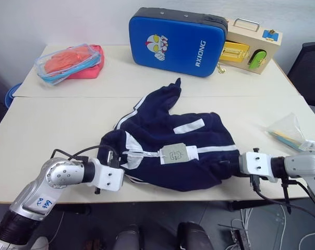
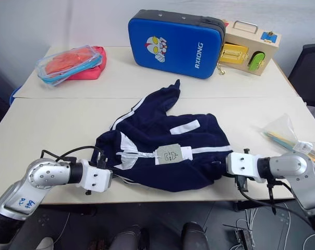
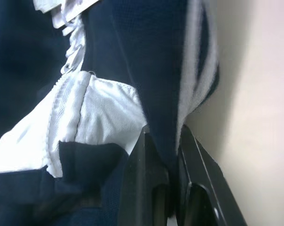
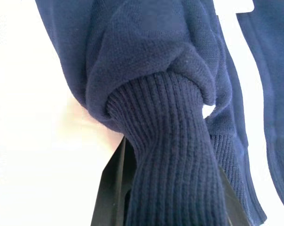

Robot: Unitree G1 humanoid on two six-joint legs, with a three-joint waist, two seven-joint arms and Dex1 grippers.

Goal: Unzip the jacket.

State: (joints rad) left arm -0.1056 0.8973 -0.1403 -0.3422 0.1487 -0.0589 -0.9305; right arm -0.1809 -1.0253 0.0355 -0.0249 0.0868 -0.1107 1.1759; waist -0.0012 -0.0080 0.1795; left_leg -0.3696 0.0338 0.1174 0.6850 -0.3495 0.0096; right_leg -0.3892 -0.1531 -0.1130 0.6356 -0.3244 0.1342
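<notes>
Both jaws hold the jacket (image 1: 168, 143): left gripper (image 3: 168, 155) pinching its striped edge, right gripper (image 4: 175, 188) its ribbed cuff.

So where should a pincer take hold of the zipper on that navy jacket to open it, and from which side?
Probably the small metal pull at the top of the white zipper, near the collar. The jacket lies flat with the zipper running sideways toward the grey tag, so come from above, pinch the tab's flat faces and draw it along the teeth.
</notes>
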